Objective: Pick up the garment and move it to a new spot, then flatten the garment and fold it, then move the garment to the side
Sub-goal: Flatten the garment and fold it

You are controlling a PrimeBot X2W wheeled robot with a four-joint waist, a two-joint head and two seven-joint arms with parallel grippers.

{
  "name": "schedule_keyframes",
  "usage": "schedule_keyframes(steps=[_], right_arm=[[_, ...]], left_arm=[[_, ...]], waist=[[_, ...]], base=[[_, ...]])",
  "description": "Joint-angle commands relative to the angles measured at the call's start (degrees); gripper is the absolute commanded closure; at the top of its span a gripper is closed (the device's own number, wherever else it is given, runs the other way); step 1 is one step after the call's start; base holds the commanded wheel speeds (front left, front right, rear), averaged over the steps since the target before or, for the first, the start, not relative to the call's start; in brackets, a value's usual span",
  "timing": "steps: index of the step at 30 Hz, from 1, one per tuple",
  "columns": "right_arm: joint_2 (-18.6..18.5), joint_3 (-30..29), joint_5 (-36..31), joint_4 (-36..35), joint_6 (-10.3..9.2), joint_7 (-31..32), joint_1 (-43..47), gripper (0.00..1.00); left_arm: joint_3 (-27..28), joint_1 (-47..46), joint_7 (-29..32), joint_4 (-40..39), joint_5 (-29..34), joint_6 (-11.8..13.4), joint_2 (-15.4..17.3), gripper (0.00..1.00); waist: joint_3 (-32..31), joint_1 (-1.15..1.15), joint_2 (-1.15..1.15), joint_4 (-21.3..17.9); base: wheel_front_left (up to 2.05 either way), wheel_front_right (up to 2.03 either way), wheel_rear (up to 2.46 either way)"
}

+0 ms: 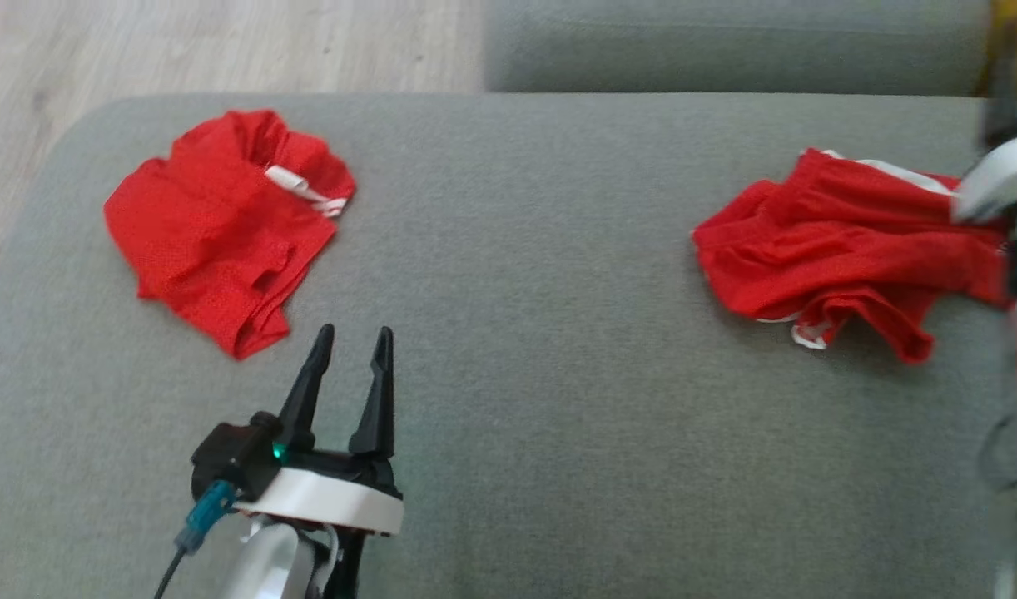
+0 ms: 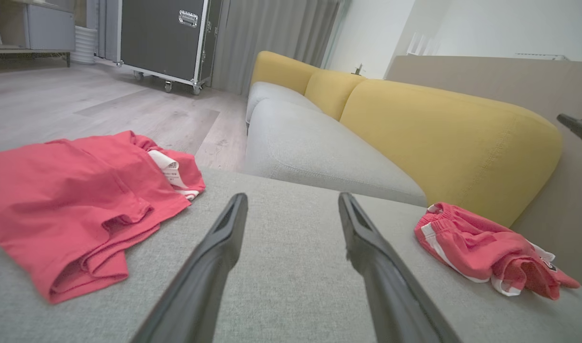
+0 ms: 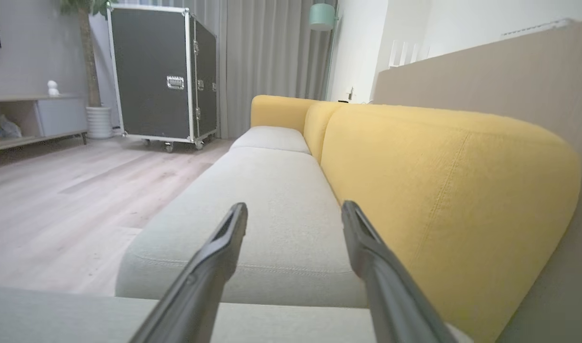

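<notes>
Two crumpled red garments lie on the grey cushion (image 1: 517,349). One garment (image 1: 217,225) (image 2: 76,205) sits at the far left, with a white label showing at its waistband. The other, with white trim (image 1: 841,249) (image 2: 481,247), lies at the right. My left gripper (image 1: 354,337) (image 2: 291,200) is open and empty, low over the cushion, just right of the left garment's near corner. My right arm's pale forearm (image 1: 999,183) is blurred at the right edge, above the right garment. The right gripper (image 3: 293,209) is open and empty, pointing along the sofa.
A yellow sofa back (image 2: 438,133) (image 3: 438,190) runs along the right side of a second grey seat (image 1: 725,42), which lies beyond a gap. Wooden floor (image 1: 184,42) lies past the cushion's far-left edge. On the floor farther off stands a black flight case (image 3: 162,71).
</notes>
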Motion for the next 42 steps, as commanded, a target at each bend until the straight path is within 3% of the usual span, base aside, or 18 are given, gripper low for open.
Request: schedule_keyframes(steps=[1,5,9,17,23,30,42], right_arm=[[3.0,1.2,1.7,-5.9,0.21,-0.6,3.6,0.00],[9.3,3.3,5.2,-14.4,0.21,-0.6,12.7,0.00],[12.7,6.5,7.8,-21.3,0.21,-0.6,22.1,0.00],[13.8,11.7,15.4,-26.7,0.21,-0.6,35.4,0.00],[13.9,13.8,16.3,-27.7,0.21,-0.6,37.2,0.00],[13.9,13.5,11.5,-21.4,0.21,-0.6,34.4,0.00],[13.9,5.8,4.8,-3.6,0.21,1.0,23.5,0.00]], left_arm=[[2.5,-0.9,-0.5,-2.1,0.1,0.1,0.5,0.00],[3.3,-0.1,-0.5,-2.8,0.3,0.1,0.4,0.00],[4.1,0.5,-0.5,-3.4,0.5,0.1,0.3,0.00],[4.4,1.6,-0.5,-3.6,0.9,0.1,0.0,0.00],[3.7,1.3,-0.5,-3.4,1.0,0.1,-0.1,0.00],[2.6,0.2,-0.5,-3.1,1.0,0.1,-0.1,0.00],[1.1,-1.6,-0.5,-2.1,0.9,0.1,0.0,0.00]], waist=[[-1.5,0.00,0.00,-1.7],[-2.8,0.00,0.00,-3.7],[-3.5,0.00,0.00,-5.4],[-3.9,0.00,0.00,-7.1],[-3.3,0.00,0.00,-7.2],[-1.3,0.00,0.00,-5.3],[1.7,0.00,0.00,-0.9]], base=[[0.00,0.00,0.00],[0.00,0.00,0.00],[0.00,0.00,0.00],[0.00,0.00,0.00],[0.00,0.00,0.00],[0.00,0.00,0.00],[0.00,0.00,0.00]])
